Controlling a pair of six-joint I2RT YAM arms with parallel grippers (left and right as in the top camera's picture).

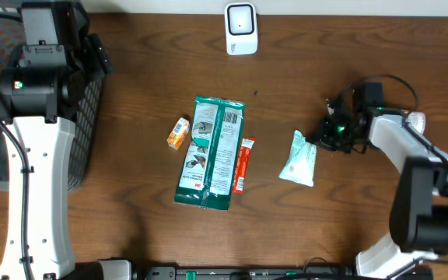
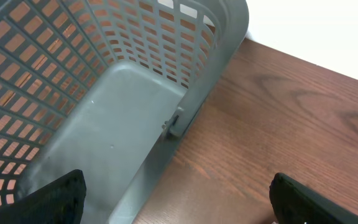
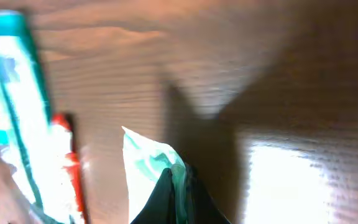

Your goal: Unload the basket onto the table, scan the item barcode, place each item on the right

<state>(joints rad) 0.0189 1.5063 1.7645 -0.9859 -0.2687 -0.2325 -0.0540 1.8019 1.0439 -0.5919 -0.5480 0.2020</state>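
Packet [image 1: 298, 159] corner seems pinched in right claw [image 3: 179, 182] (overhead hides this).

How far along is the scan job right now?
Done: nothing scanned, it seems; the pack, stick and box lie on the table, and the basket floor in view is bare. In hand: the right gripper is shut on the pouch corner, pouch not yet lifted. Left: carry it to the scanner and show its barcode. The left gripper hangs open over the basket.

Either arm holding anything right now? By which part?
Right gripper is shut on the pale green packet, pinching the edge facing that arm. Left gripper is open, holding nothing.
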